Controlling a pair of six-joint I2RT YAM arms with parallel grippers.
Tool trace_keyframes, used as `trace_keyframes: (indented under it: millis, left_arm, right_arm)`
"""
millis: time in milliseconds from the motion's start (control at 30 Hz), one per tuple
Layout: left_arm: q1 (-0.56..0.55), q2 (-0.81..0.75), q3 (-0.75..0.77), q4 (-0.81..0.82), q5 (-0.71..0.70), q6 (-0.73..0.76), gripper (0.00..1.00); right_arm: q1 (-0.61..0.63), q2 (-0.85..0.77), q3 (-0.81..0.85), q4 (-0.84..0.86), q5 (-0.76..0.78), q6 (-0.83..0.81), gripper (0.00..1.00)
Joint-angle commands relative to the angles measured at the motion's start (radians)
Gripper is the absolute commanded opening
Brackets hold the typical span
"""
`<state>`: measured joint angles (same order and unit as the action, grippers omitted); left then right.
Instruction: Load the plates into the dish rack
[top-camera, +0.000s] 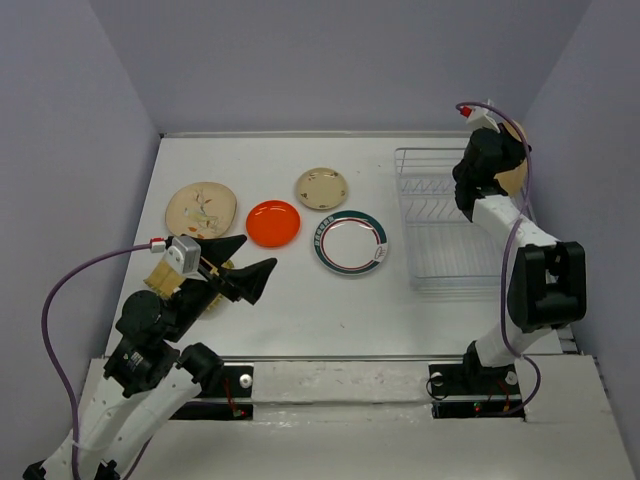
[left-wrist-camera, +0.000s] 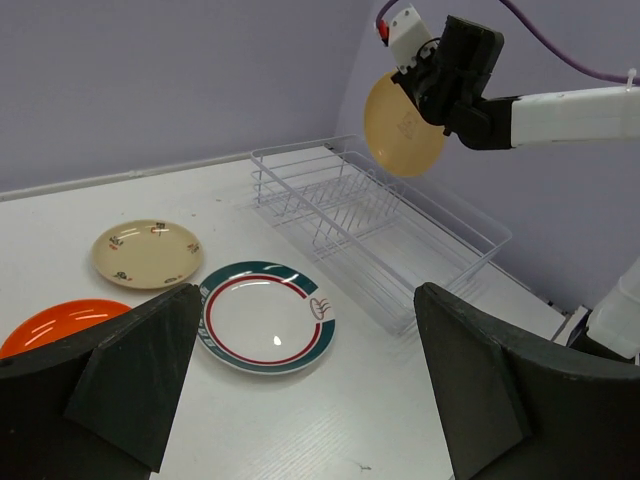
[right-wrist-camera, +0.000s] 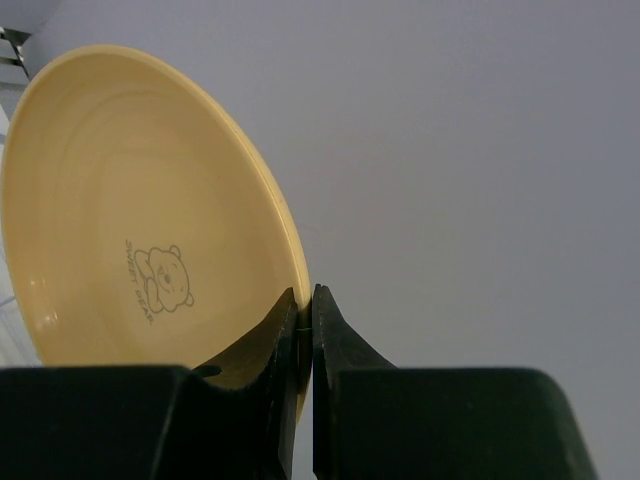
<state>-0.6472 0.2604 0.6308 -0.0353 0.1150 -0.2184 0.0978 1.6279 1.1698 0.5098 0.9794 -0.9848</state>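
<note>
On the far left, my left gripper (top-camera: 252, 256) hangs high over the table with its fingers wide apart and nothing in them. A bit of a yellow plate (top-camera: 160, 278) peeks out from under that arm. Past it lies the cream patterned plate (top-camera: 202, 209), flat on the table. Next comes the orange-red plate (top-camera: 273, 222), then the small tan plate (top-camera: 321, 188), then the white plate with the green-and-red rim (top-camera: 351, 242). All of these lie flat, and none is in the rack yet.

Further right sits the dish rack (top-camera: 405, 215). Its long side runs from near me to the back wall. I see no plates in it.

On the far right, my right gripper (right-wrist-camera: 305, 310) is pinched tight on the edge of the big tan plate (right-wrist-camera: 130, 220). The plate stands up on its edge in the air, by the far right corner of the rack.

This is what matters for my next move: the rack lies below the plate and a bit to its left. I think the plate has to go down and left, staying up on its edge, to slip between the thin posts. The right arm is much nearer, so this is its job.
</note>
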Motion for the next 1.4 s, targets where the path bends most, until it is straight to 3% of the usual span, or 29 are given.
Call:
trace_keyframes:
  millis: [0,467,700,933,1100,1367]
  left_arm:
    - [-0.005,0.013,0.041,0.037,-0.002,0.014,0.99]
    - [-0.005,0.007,0.041,0.037,-0.005,0.016,0.99]
    - [-0.005,0.013,0.040,0.037,-0.018,0.010,0.99]
    - [-0.005,0.023,0.040,0.038,-0.011,0.008,0.99]
    - [0.006,0.034,0.040,0.014,-0.046,-0.005,0.99]
    - [0.008,0.129,0.043,-0.003,-0.072,-0.050,0.99]
  right_arm:
    - [-0.006,-0.030,0.011,0.056,0.012,-0.009,0.07]
    - [-0.006,-0.008,-0.062,-0.025,-0.007,0.112,0.07]
    - [-0.006,0.009,-0.074,-0.148,-0.038,0.261,0.07]
    - [-0.006,0.035,-0.101,-0.183,-0.047,0.360,0.12]
    - [-0.006,0.056,-0.061,-0.272,-0.062,0.463,0.27]
    - [-0.026,0.056,0.053,-0.436,-0.082,0.603,0.66]
